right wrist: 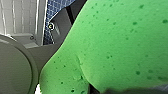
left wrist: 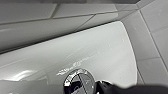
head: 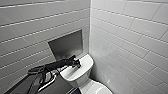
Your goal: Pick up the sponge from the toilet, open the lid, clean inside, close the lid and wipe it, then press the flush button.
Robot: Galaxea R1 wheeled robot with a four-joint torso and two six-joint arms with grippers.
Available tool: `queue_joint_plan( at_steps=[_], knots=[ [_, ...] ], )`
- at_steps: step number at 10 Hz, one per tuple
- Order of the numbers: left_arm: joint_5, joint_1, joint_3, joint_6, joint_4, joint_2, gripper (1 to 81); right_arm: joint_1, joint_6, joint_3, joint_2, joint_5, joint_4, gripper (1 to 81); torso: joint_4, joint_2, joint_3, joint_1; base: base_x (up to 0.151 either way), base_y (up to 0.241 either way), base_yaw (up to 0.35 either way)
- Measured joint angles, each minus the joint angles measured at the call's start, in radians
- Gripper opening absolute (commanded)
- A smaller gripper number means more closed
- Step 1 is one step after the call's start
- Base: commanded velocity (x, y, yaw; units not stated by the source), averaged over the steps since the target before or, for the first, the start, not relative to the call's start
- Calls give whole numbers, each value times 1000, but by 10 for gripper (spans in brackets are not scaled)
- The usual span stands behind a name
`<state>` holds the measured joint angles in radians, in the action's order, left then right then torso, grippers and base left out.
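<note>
Currently the step in hand reads as the final one: pressing the flush button (left wrist: 79, 82). Work outward from the nearest item.

The sponge (right wrist: 120, 45), bright green and pitted, sits hard up against the right wrist camera. Whether the right gripper is clamped on it cannot be told, so treat that hold as unconfirmed.

In the head view, your left arm enters from the lower left of the frame and reaches to the centre. There the left gripper (head: 76, 63) hangs over the flat cistern top of the toilet (head: 75, 74). The left wrist view shows the round, chrome-ringed button set in that white top, with a dark part of the gripper just beside it. Neither contact nor the spread of that gripper can be confirmed.

The lid (head: 100, 89), at the bottom edge right of centre, appears to be down. Beyond, a grey metal panel (head: 66, 45) is set into the white tiled wall (head: 130, 32).

The next move would call for centring the tip over the button, then pressing straight down without sliding off its rim.
</note>
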<state>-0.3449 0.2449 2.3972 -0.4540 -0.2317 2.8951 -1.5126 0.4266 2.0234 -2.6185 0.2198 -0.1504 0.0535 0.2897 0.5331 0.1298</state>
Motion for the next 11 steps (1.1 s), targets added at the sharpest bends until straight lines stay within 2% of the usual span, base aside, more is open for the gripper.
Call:
queue_joint_plan(
  at_steps=[11],
  knots=[
    [13, 13, 48, 0, 19, 16, 10, 0, 0, 7, -12, 0, -1, 10, 0, -1, 22, 1, 0, 0, 0]
  ],
)
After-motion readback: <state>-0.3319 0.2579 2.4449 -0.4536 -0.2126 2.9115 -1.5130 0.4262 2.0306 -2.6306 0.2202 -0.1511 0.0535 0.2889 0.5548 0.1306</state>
